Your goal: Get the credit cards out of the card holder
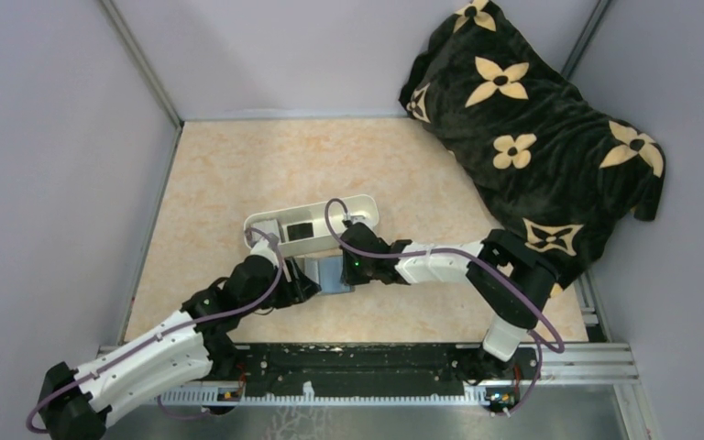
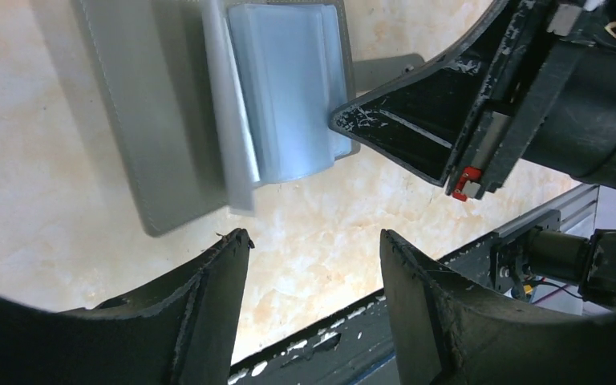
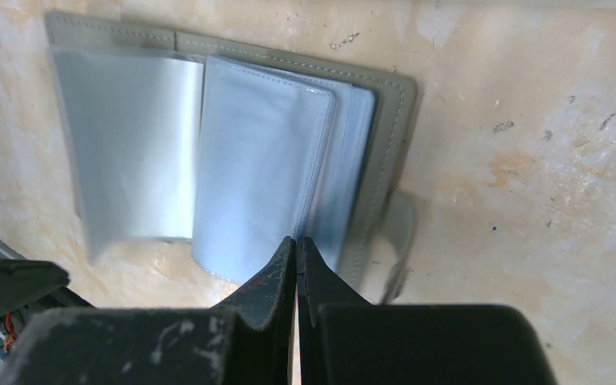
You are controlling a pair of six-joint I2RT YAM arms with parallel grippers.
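While the grey card holder lies opened flat on the tabletop with its blue-grey pockets facing up, the right fingers are pressed fully together, their tips against the edge of the pocket stack. The left fingers stand apart, holding nothing, just beside the holder. A white tray sits close behind it.

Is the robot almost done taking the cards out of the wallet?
Partly. The card holder lies open and a black card sits in the white tray. The shut right gripper touches its pockets; the open left gripper hovers empty. Whether cards remain inside, I cannot tell.
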